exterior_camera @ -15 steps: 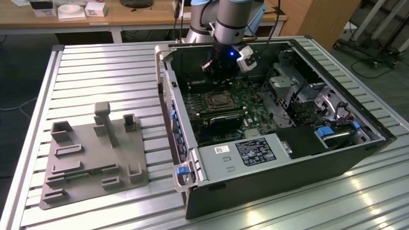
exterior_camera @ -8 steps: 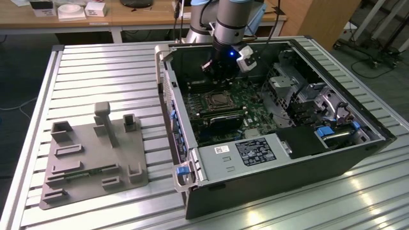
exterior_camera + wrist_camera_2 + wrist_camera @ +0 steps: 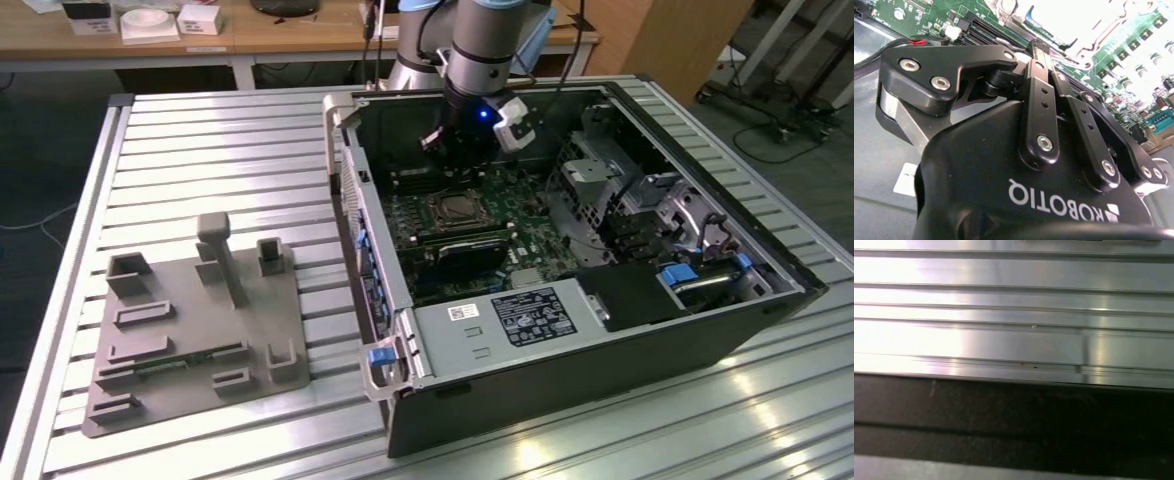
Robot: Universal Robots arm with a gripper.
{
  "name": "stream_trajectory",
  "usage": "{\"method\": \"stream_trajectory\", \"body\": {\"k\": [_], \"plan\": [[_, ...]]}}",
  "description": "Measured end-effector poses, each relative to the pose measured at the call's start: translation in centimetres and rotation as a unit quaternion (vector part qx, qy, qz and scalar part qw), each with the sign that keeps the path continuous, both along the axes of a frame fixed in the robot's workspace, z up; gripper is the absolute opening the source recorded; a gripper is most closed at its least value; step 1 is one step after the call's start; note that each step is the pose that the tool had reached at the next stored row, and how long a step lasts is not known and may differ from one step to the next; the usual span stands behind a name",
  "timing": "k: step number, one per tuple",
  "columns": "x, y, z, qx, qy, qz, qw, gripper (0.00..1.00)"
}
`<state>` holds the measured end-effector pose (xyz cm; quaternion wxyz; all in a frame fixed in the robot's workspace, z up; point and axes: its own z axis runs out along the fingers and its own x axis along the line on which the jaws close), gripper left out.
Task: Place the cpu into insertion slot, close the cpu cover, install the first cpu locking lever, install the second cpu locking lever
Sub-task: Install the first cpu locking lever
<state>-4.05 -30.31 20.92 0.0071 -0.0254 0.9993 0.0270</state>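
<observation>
In the exterior view my gripper (image 3: 459,172) reaches down into the open computer case. It hangs just above the far edge of the insertion slot (image 3: 454,212), a dark square with a silvery rim on the green circuit board (image 3: 527,205). The second wrist view shows the two black fingers pressed together, and the gripper (image 3: 1040,48) is shut with nothing visible between them. Beyond the tips the slot's metal frame (image 3: 1074,25) glares bright. The silvery cpu cover (image 3: 434,215) appears to lie flat on the slot. I cannot make out the cpu itself.
The case's tall side wall (image 3: 350,190) stands on the exterior view's left of the board. A silver-grey labelled box (image 3: 534,315) and a drive cage (image 3: 607,180) crowd the other sides. A grey fixture plate (image 3: 200,330) lies on the slatted aluminium table (image 3: 1014,340).
</observation>
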Motion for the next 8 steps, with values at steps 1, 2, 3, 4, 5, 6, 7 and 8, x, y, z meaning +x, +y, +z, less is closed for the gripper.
{"method": "stream_trajectory", "body": {"k": [1, 2, 3, 4, 5, 6, 7, 8], "plan": [[0.00, 0.00, -0.02, 0.0000, 0.0001, 0.000, 1.0000, 0.11], [0.00, 0.00, -0.02, -0.0001, 0.0001, 0.000, 1.0000, 0.11], [0.01, 0.02, -0.02, 0.0000, 0.0001, 0.000, 1.0000, 0.11], [0.03, 0.03, -0.03, 0.0000, 0.0000, 0.000, 1.0000, 0.11], [0.05, 0.05, -0.03, 0.0000, 0.0000, 0.000, 1.0000, 0.11], [0.06, 0.06, -0.03, 0.0000, 0.0000, 0.000, 1.0000, 0.11], [0.08, 0.08, -0.03, 0.0001, 0.0000, 0.000, 1.0000, 0.11], [0.10, 0.10, -0.03, 0.0001, 0.0000, 0.000, 1.0000, 0.11]]}}
